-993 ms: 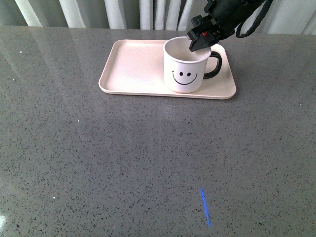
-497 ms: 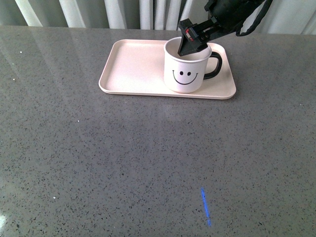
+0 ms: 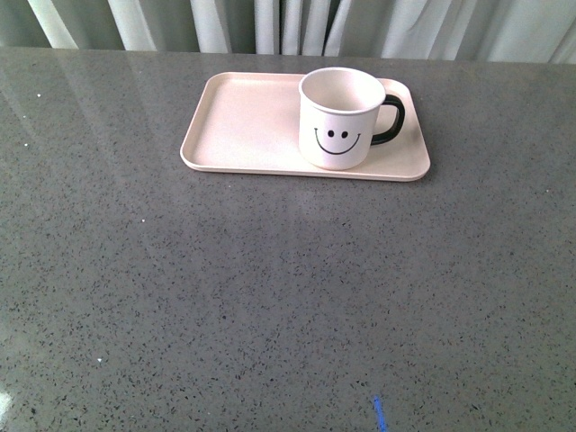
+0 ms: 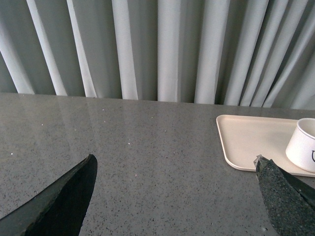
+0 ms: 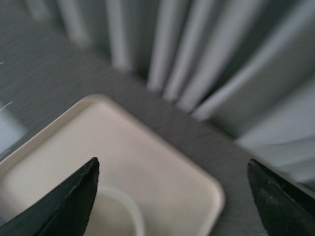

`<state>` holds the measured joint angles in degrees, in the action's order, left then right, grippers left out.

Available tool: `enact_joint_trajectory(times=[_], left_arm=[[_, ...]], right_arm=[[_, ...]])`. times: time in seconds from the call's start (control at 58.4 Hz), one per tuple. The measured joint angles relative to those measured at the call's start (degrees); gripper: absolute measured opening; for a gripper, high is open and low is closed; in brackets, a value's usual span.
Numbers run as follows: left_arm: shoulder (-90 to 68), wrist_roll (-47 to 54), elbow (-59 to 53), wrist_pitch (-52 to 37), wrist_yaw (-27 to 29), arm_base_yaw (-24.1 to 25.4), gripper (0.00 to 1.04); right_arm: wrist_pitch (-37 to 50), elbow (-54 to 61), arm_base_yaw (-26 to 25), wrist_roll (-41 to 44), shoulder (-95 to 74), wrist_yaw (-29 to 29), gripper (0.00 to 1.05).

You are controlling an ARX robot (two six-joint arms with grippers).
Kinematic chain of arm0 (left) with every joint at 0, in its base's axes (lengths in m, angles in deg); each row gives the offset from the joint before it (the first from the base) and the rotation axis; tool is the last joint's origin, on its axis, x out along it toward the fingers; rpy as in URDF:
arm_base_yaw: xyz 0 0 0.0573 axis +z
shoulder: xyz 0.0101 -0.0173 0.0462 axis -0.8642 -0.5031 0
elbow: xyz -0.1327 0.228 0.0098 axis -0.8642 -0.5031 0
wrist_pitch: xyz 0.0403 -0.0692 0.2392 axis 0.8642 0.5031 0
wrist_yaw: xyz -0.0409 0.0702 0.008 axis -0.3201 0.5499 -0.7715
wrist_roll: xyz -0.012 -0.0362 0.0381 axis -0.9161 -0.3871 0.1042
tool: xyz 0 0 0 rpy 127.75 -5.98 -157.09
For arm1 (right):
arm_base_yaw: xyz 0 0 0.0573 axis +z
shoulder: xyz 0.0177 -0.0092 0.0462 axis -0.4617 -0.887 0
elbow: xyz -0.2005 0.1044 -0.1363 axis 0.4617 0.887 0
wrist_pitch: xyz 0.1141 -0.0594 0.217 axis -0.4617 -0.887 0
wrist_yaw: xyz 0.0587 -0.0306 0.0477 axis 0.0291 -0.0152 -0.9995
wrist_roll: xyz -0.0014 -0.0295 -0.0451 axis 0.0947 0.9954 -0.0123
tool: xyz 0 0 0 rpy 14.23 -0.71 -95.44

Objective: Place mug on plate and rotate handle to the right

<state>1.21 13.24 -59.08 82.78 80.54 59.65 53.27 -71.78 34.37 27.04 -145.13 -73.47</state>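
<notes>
Now the right pincer (image 5: 172, 196) spread wide, gone from the mug (image 3: 341, 117), upright on the plate (image 3: 243, 121).

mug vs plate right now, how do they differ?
The mug is an upright white cylinder; the plate is a flat pale pink rectangle with rounded corners. The mug carries a black smiley and a black handle pointing right; the plate is plain. The plate is far wider, and the mug stands on its right part. Both look empty.
</notes>
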Motion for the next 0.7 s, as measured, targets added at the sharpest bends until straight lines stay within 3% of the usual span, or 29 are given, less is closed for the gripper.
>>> enact_joint_trajectory(times=[0.051, 0.103, 0.154, 0.36, 0.702], left_arm=[[0.0, 0.0, 0.0, 0.0, 0.0, 0.0, 0.96], [0.0, 0.0, 0.0, 0.0, 0.0, 0.0, 0.96], [0.0, 0.0, 0.0, 0.0, 0.0, 0.0, 0.96], [0.0, 0.0, 0.0, 0.0, 0.0, 0.0, 0.96], [0.0, 0.0, 0.0, 0.0, 0.0, 0.0, 0.96]], right_arm=[[18.8, 12.5, 0.0, -7.0, 3.7, 9.5, 0.68], [31.5, 23.5, -0.7, -10.3, 7.7, 10.9, 0.56], [38.9, 32.2, -1.4, -12.2, 12.1, 10.9, 0.44], [46.7, 52.2, -2.9, -13.7, 23.8, 9.4, 0.02], [48.9, 70.1, -6.8, -14.0, 38.8, 5.9, 0.02]])
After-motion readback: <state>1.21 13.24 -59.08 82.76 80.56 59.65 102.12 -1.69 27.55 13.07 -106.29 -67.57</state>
